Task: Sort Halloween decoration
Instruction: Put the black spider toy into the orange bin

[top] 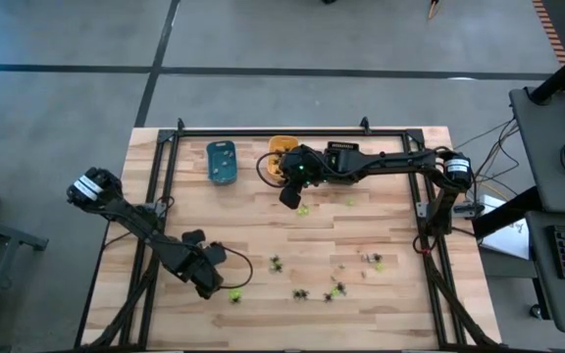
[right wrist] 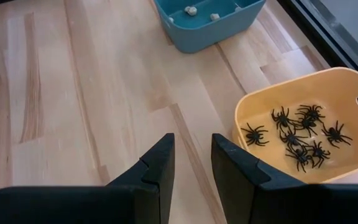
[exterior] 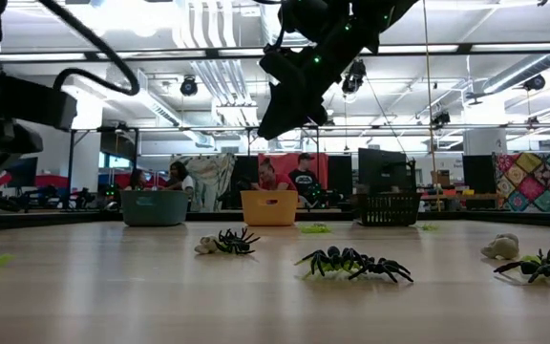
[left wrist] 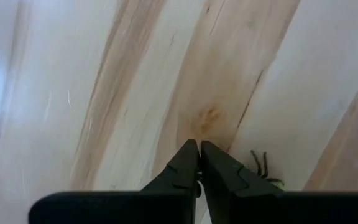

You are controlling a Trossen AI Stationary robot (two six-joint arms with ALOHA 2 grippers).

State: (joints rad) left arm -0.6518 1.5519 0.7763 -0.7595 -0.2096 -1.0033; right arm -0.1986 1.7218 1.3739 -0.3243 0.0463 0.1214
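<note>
Leftmost, the left gripper (top: 214, 284) sits low at the near left part of the table (top: 381, 226), its fingers (left wrist: 182, 165) pressed together with a black spider between them. A yellow-green spider (top: 234, 295) lies just beside its tip on the wood; the left wrist view shows the black spider's legs right next to the closed fingers.

Further right along the near side, the loose spiders (top: 336, 287) are scattered over the boards: black ones, yellow-green ones and a few pale bits, well apart from both grippers. Several black spiders show plainly in the low view.

At the far edge stand a blue tray (top: 222, 161) with a few pale pieces in it, and to its right an orange tray (right wrist: 303, 134) holding a cluster of black spiders (right wrist: 297, 134).

The right gripper (top: 289, 196) hangs above the table just near of the orange tray, fingers (right wrist: 157, 165) parted with a moderate gap and empty. A yellow-green spider lies on the wood close by, on its near right.
</note>
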